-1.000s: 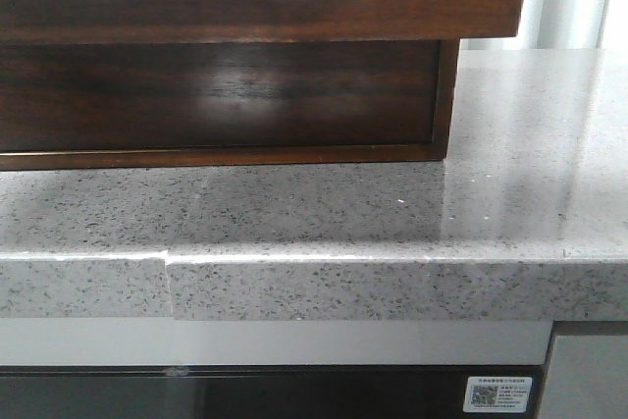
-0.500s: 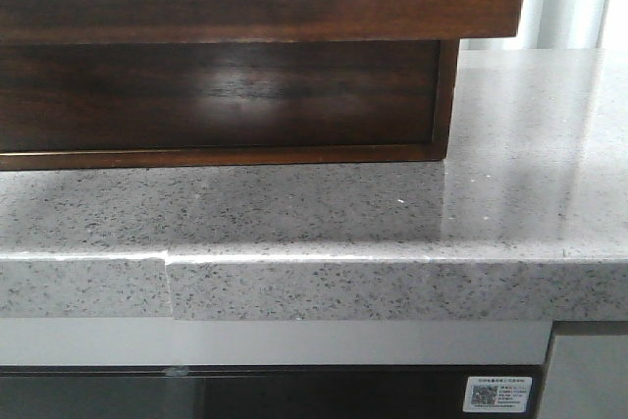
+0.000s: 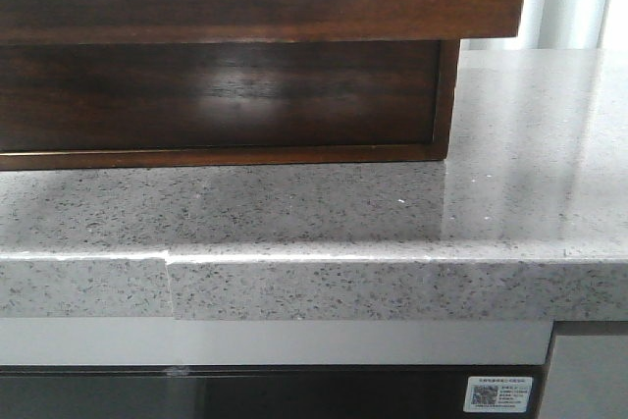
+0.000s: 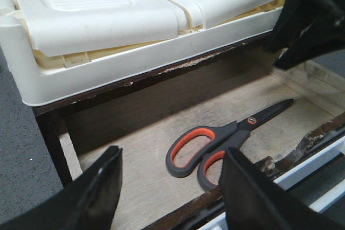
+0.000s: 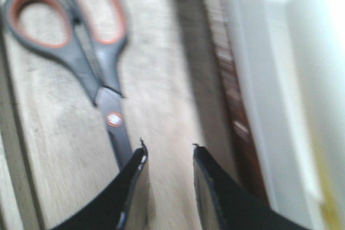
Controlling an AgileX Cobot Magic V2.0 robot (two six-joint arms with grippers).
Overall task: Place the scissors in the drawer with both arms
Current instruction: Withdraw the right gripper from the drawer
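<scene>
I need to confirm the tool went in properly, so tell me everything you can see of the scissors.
The scissors lie flat and closed on the pale wooden floor of the open drawer. The handles are dark grey with orange-lined finger loops, one loop larger than the other; a small red-and-white mark sits at the pivot, and the blades look dark. Nothing grips them: the right gripper hangs open near the blade tip, which one finger partly hides, so touch cannot be judged.
</scene>
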